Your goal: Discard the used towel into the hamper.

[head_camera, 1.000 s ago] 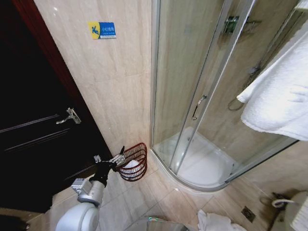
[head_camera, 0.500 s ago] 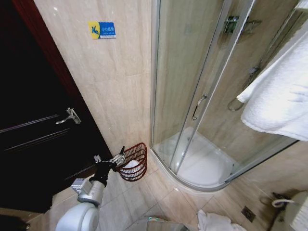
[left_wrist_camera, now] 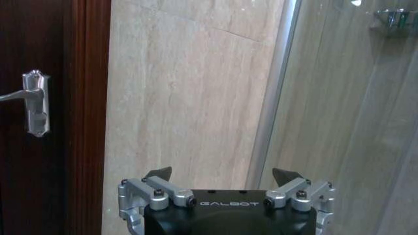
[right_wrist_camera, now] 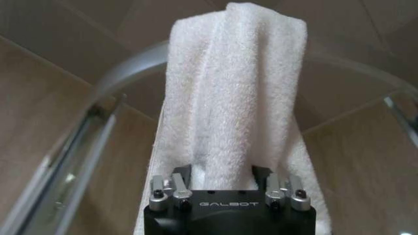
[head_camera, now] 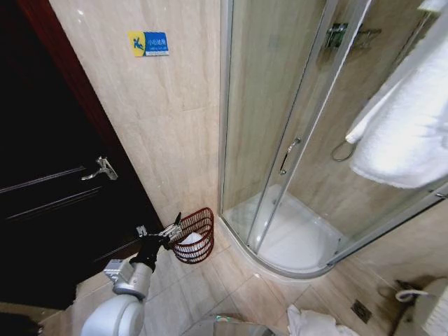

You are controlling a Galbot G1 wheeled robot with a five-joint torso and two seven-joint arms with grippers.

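towel (right_wrist_camera: 228, 93): hanging over shower rail at upper right of head view, long axis vertical, lying between the right gripper (right_wrist_camera: 224, 172) fingers, which are closing on its fold.
hamper (head_camera: 196, 234): on floor, approx 8 o'clock from towel, well apart.
left gripper (left_wrist_camera: 222, 175): fingers spread, empty, sitting just beside hamper rim.
nearer arm: right for towel, left for hamper.
writing: "GALBOT" on both grippers; wall sign (head_camera: 148, 43) text unreadable.

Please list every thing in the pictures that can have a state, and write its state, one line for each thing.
Towel: hanging over the shower's top rail, with the right gripper's fingers on either side of it.
Right gripper: closing on the towel.
Left gripper: open, empty, held beside the hamper's rim.
Hamper: upright on the floor, something white inside.
Shower door: closed.
Dark door: closed, handle level.
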